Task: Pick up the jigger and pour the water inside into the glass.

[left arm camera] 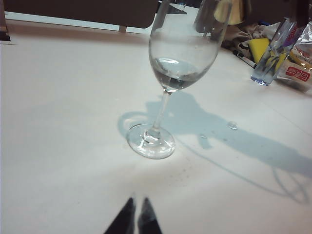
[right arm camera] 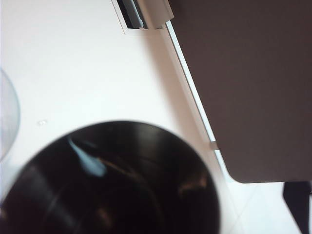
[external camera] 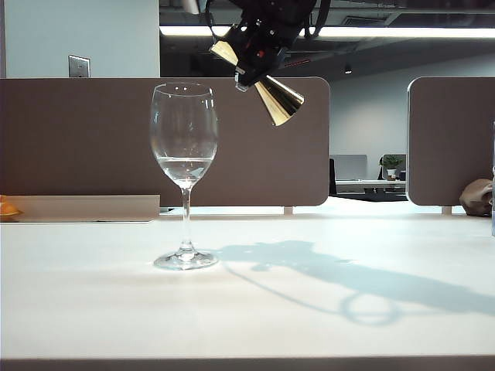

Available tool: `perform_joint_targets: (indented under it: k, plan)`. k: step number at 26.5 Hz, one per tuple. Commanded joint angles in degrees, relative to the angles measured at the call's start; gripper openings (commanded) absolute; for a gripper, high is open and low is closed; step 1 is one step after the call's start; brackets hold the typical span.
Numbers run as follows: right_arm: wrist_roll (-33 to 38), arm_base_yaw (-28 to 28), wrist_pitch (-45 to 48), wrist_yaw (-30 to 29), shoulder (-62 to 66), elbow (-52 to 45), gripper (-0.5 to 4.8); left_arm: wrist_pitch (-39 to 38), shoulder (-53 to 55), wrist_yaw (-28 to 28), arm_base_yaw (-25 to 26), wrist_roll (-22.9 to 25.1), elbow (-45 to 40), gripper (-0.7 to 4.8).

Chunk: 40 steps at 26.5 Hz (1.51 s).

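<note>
Gold jigger [external camera: 267,85] hangs tilted above and just right of the glass [external camera: 184,166], pinched at its waist by your right claw [external camera: 255,58]; water [external camera: 184,168] already sits in the bowl; your left claw [left arm camera: 136,217] idles low over the desk [external camera: 309,309], tips pressed together.
</note>
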Motion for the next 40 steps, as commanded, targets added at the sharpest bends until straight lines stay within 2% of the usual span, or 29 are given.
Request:
perform_joint_targets:
  k: [1, 14, 23, 36, 40]
  plan:
    - [-2.9, 0.6, 1.6, 1.0, -0.4, 0.4, -0.01, -0.7, 0.1, 0.6, 0.0, -0.3, 0.2, 0.23]
    - [-6.7, 1.3, 1.8, 2.7, 0.0, 0.4, -0.01, -0.7, 0.1, 0.6, 0.0, -0.3, 0.2, 0.23]
    - [-12.9, 1.3, 2.2, 2.9, 0.0, 0.4, -0.01, -0.7, 0.1, 0.6, 0.0, -0.3, 0.2, 0.23]
    - [-13.2, 2.1, 5.2, 1.5, 0.0, 0.5, -0.01, -0.7, 0.1, 0.6, 0.0, -0.3, 0.2, 0.23]
    - [-17.3, 2.7, 5.6, 1.5, 0.0, 0.5, -0.01, -0.7, 0.1, 0.6, 0.0, -0.3, 0.2, 0.23]
